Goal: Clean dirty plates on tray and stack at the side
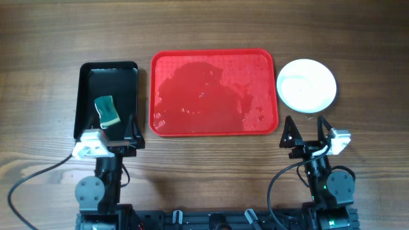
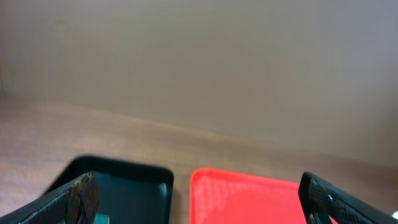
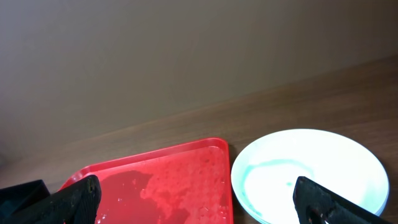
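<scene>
The red tray [image 1: 214, 93] lies at the table's middle, wet and bearing no plates. It also shows in the left wrist view [image 2: 249, 199] and the right wrist view [image 3: 161, 183]. A white plate stands on the table right of the tray; it also shows in the right wrist view [image 3: 311, 174], with faint turquoise streaks. My left gripper [image 1: 118, 135] is open and empty near the black tray's front edge. My right gripper [image 1: 305, 131] is open and empty just in front of the plate.
A smaller black tray [image 1: 108, 96] stands left of the red tray and holds a green-and-yellow sponge [image 1: 107, 110]. Water drops and a wet film cover the red tray's floor. Cables run along the table's front edge by both arm bases.
</scene>
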Robot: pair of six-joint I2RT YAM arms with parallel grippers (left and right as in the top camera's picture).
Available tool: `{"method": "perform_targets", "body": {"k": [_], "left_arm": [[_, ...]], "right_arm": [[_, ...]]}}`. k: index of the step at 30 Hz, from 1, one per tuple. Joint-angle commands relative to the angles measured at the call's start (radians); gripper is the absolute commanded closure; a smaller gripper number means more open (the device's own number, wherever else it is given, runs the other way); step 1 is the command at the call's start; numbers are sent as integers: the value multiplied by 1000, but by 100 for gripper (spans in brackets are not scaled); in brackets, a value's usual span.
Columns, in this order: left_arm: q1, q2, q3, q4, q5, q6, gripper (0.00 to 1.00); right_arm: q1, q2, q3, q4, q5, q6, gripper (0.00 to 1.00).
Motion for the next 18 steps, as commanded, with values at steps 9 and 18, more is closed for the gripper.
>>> {"method": "perform_targets", "body": {"k": [9,18], "left_arm": [[5,-79,-113,-85,26,5,0],[5,-77,-113,-84,26,5,0]], "right_arm": [[4,-5,-2,2,-8,-10,0],[4,-5,-2,2,-8,-10,0]]}}
